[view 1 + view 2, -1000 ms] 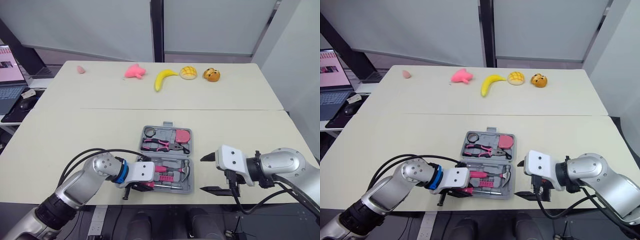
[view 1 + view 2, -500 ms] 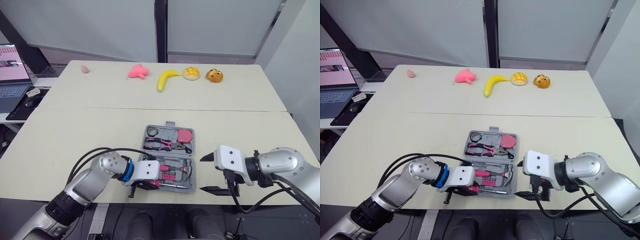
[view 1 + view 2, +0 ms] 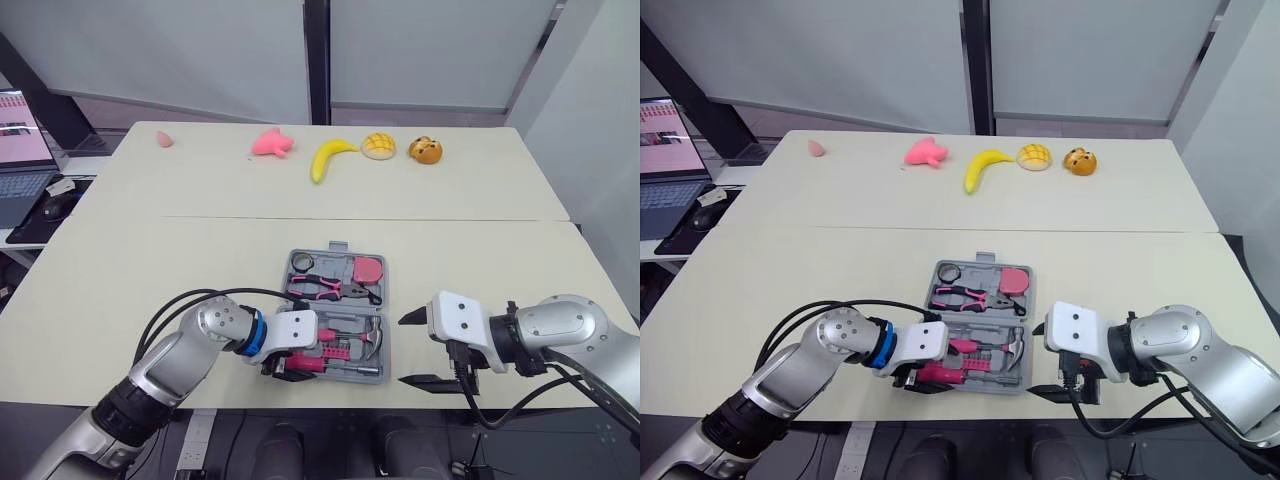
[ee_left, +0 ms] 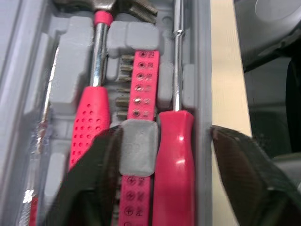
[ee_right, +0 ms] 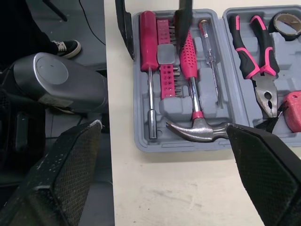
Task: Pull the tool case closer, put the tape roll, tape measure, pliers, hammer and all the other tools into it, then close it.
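Observation:
The grey tool case [image 3: 337, 247] lies open near the table's front edge. It holds the tape roll [image 3: 300, 263], pink tape measure [image 3: 367, 270], pliers [image 3: 325, 290] and hammer [image 5: 197, 127]. A red-handled screwdriver [image 4: 171, 160] lies in the slot along the case's near rim, beside the bit holder [image 4: 141, 89]. My left gripper [image 3: 285, 367] is over the case's near left corner, open, with its fingers [image 4: 89, 188] astride the screwdriver handle and the bit holder. My right gripper [image 3: 418, 348] stands open and holds nothing, just right of the case.
Along the far edge lie a small pink piece [image 3: 162, 139], a pink toy [image 3: 270, 142], a banana [image 3: 325, 158], a bun [image 3: 377, 146] and an orange toy [image 3: 424, 150]. A laptop [image 3: 20, 150] sits on a side desk at the left.
My left gripper moved right over the case's near corner and opened, letting go of the screwdriver, which now lies in its slot. The right arm stayed still.

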Controlling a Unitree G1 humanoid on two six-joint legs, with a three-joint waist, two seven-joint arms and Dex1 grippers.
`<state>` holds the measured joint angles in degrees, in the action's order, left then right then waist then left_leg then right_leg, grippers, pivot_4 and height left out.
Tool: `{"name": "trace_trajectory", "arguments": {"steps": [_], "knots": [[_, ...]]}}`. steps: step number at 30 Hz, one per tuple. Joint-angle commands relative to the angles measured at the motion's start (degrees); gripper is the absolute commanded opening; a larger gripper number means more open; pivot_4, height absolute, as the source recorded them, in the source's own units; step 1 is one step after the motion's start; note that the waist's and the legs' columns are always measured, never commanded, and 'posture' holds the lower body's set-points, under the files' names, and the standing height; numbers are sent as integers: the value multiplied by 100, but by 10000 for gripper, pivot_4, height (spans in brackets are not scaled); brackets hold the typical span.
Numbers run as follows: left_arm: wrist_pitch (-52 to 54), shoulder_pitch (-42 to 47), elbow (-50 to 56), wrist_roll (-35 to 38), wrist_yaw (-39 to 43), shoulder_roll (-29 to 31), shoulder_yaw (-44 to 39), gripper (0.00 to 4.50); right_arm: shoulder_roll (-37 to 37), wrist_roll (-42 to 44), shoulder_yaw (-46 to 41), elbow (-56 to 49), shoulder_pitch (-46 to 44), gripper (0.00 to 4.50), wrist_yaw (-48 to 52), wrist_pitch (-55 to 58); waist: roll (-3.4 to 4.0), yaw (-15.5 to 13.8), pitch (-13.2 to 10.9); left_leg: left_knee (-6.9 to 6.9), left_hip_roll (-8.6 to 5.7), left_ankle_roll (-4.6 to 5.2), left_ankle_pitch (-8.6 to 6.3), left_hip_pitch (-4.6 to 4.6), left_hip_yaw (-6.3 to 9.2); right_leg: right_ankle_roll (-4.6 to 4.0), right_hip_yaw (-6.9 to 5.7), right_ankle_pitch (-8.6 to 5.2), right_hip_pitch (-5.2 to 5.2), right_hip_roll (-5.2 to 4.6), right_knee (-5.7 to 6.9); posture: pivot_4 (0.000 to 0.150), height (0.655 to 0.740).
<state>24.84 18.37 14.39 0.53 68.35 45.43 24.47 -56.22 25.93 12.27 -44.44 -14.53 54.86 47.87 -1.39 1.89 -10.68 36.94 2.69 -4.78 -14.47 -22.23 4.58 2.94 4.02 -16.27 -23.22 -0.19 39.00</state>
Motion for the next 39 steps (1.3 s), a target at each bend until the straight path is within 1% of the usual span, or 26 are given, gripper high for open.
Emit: {"name": "trace_trajectory", "arguments": {"steps": [1, 4, 7, 11, 17, 18, 27, 39], "knots": [[-139, -145, 381, 318, 114, 206, -419, 38820, -64, 94, -230, -212, -2, 45000, -34, 0, 0, -1, 0, 0, 0, 0, 0, 0, 0, 0, 0, 0, 0, 0, 0, 1500, 7255], [-264, -236, 452, 555, 279, 346, -597, 38820, -31, 109, -241, -205, -18, 45000, -53, -14, 0, -6, 0, 1, 0, 0, 0, 0, -1, 0, 1, 0, 0, -1, 0, 1500, 7255], [-506, -191, 300, 544, 394, 410, -574, 32839, -8, 123, -241, -179, -58, 45000, -57, -21, 0, -6, 0, 1, 0, 0, 0, 0, 0, 0, 0, 0, 0, -1, 0, 1500, 7255], [-537, -4, 76, 473, 494, 355, -433, 19991, 6, 120, -213, -153, -83, 45000, -70, -39, -1, -6, 0, 1, 0, 0, 0, -2, -1, 0, 0, 0, 0, -1, 0, 1500, 7255], [-251, 253, 126, 440, 527, 178, -248, 1206, 17, 123, -202, -183, -61, 45000, -99, -31, -1, -6, 0, 1, 0, 0, 0, -2, -1, 0, 0, 0, 0, -1, 0, 1500, 7255], [-172, 302, 144, 429, 529, 149, -203, 188, 16, 126, -203, -189, -58, 45000, -104, -27, -1, -6, 0, 1, 0, 0, 0, -2, -1, 0, 0, 0, 0, -1, 0, 1500, 7255], [51, 372, 141, 193, 455, 89, 125, 188, 14, 144, -181, -186, -84, 45000, -147, -16, 0, -4, 0, 2, 0, 0, 0, -3, 0, -1, 0, 0, 0, 1, 0, 1500, 7255], [-101, 70, -119, -5, 309, 114, 142, 188, 12, 138, -185, -196, -93, 45000, -153, -28, 0, -4, 0, 2, 0, 0, 0, -2, 0, -1, 0, 0, 0, 1, 1, 1500, 7255]]}}
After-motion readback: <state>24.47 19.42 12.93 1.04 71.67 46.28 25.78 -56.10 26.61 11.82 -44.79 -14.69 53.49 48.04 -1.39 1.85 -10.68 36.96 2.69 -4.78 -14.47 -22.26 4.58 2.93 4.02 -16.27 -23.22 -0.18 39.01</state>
